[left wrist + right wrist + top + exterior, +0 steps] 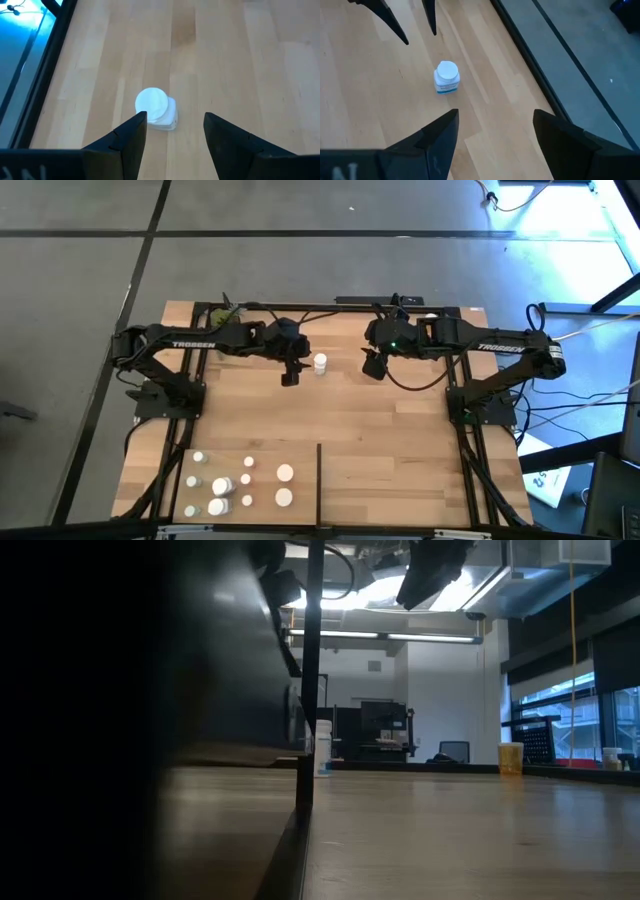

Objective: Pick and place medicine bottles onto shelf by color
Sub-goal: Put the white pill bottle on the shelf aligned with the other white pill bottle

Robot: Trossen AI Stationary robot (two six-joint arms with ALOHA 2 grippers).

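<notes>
**Ana:** Left wrist view has the white bottle [157, 108] standing on the table [240, 60], off-centre beyond the left gripper [175, 131], jaws apart and empty.

**Ben:** If lowered now, one finger could tip it. The right gripper [495, 132] hovers nearby, wide open.

Both dark arms reach inward over the far half of the table, wrists bent downward. The left gripper [290, 376] hangs with fingers parted, holding nothing. The right gripper [372, 367] hangs opposite, fingers spread wide, seemingly slightly higher.
</notes>
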